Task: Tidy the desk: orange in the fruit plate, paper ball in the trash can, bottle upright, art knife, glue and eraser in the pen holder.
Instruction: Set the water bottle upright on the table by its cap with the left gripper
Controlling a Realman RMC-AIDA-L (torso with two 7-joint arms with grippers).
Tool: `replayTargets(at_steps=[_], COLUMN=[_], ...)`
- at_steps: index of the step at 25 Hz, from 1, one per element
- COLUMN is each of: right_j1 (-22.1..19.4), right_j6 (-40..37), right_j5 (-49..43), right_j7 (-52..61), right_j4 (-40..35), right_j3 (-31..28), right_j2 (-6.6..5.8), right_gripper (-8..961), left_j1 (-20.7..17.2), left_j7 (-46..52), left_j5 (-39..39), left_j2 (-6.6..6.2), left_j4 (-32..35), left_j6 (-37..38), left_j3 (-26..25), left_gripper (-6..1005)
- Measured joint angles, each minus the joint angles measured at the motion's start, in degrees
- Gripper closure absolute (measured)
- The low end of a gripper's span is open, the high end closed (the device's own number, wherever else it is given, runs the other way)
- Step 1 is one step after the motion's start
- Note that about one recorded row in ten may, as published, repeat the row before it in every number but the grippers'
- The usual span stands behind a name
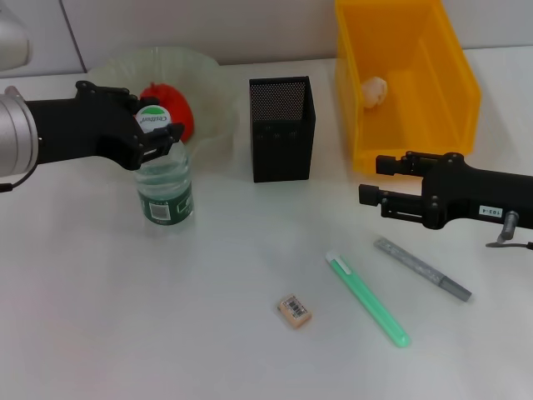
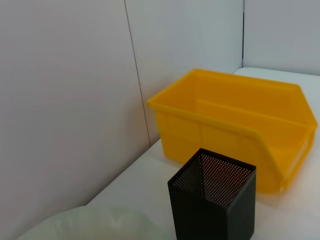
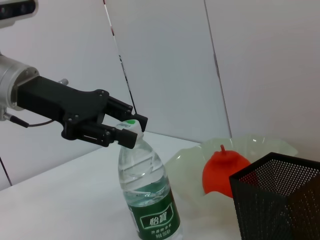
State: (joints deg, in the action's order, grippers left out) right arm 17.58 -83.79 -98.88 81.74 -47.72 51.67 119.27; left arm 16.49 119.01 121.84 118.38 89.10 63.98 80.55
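Observation:
The bottle (image 1: 165, 187) (image 3: 147, 195) stands upright on the table. My left gripper (image 1: 156, 129) (image 3: 129, 131) is shut on its white cap. The orange (image 1: 176, 107) (image 3: 222, 170) lies in the pale fruit plate (image 1: 208, 83) (image 3: 187, 160) behind the bottle. A paper ball (image 1: 375, 90) rests inside the yellow trash can (image 1: 454, 100) (image 2: 225, 120). The black mesh pen holder (image 1: 281, 142) (image 2: 215, 210) stands between plate and can. The eraser (image 1: 294, 310), green glue (image 1: 368, 300) and grey art knife (image 1: 422, 268) lie on the front table. My right gripper (image 1: 379, 180) hovers open above and behind the knife.
The fruit plate's rim (image 2: 90, 225) and the pen holder (image 3: 280, 205) also show in the wrist views. A wall runs close behind the plate, holder and can. The right arm's body reaches in from the right table edge.

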Motion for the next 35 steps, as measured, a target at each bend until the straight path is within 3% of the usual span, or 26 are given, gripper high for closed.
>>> replayTargets(at_steps=[35], right_j1=[0.2], right_j6=[-0.2], right_j5=[0.0], right_j7=[0.0], right_j4=[0.2], right_j3=[0.4], right_j2=[-0.01], right_gripper=[323], left_j1=[-0.4], left_j7=[1.7], left_j5=[-0.1], left_j2=[0.03], left_j4=[-1.2], left_j6=[1.2], left_j3=[-3.7], left_gripper=[559])
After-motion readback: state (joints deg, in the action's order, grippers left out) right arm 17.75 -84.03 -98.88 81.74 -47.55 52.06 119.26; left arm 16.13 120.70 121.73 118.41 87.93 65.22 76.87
